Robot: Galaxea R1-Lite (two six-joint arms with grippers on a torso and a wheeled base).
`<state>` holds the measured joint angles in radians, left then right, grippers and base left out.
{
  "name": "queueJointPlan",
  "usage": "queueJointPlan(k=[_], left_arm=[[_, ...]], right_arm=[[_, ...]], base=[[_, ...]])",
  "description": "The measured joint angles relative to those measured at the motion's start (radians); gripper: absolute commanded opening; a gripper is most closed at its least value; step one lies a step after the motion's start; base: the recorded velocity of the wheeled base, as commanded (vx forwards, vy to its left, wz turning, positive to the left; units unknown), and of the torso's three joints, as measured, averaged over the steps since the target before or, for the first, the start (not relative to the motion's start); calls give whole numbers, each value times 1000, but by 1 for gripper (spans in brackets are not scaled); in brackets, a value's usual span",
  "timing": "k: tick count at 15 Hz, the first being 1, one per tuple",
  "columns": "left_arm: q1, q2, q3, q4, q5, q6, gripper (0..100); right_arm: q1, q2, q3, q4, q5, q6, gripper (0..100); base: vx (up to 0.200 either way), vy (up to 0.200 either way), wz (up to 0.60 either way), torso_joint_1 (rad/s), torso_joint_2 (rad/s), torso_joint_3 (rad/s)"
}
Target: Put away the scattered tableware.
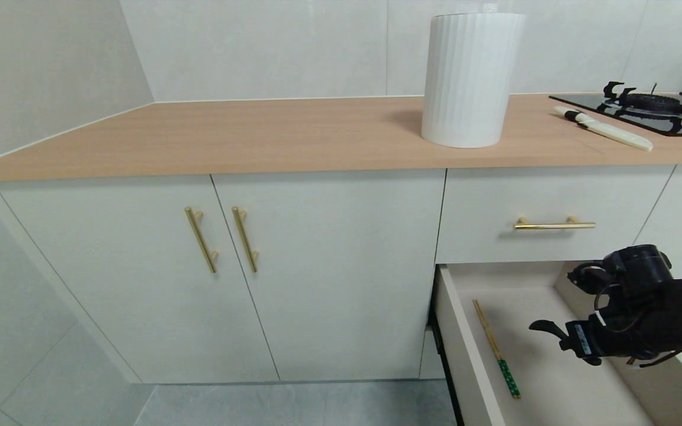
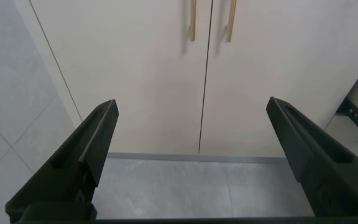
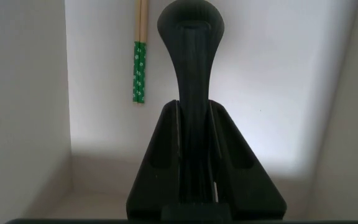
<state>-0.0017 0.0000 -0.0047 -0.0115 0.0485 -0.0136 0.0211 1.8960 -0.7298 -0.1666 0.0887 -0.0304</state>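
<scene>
ops: Jaws status, both arms?
eng: Right gripper: jaws closed on a black spoon, held between them. Left gripper: jaws spread wide, nothing held.
ops: Where's the right one?
eng: Over the open drawer, above the drawer floor, between its side walls.
ops: Tableware?
eng: Chopsticks lie flat on the drawer floor, to the left of the right jaws, near but apart. The pair runs just beside the drawer's left wall, with the green patterned ends toward the drawer front.
ops: Left side?
eng: Left jaws face the cabinet doors, low down, with grey floor tiles under them. Two gold bar handles sit beyond the tips. The door seam falls roughly between the two fingers.
ops: Farther out?
eng: A closed drawer with a gold handle is just above the open one. On the wooden countertop, well above the right jaws, a white ribbed container stands upright. To its right a white knife lies flat, near the stove.
</scene>
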Motion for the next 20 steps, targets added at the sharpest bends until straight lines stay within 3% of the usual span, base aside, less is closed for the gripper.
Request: queueJointPlan(k=[7,20], left_arm=[[0,0,0,0,0,0,100],[0,0,0,0,0,0,100]], right_arm=[[0,223,11,-302,-3,40,0],[0,380,16,-367,-34,40,0]], base=[[0,0,0,0,0,0],[0,0,0,0,0,0]])
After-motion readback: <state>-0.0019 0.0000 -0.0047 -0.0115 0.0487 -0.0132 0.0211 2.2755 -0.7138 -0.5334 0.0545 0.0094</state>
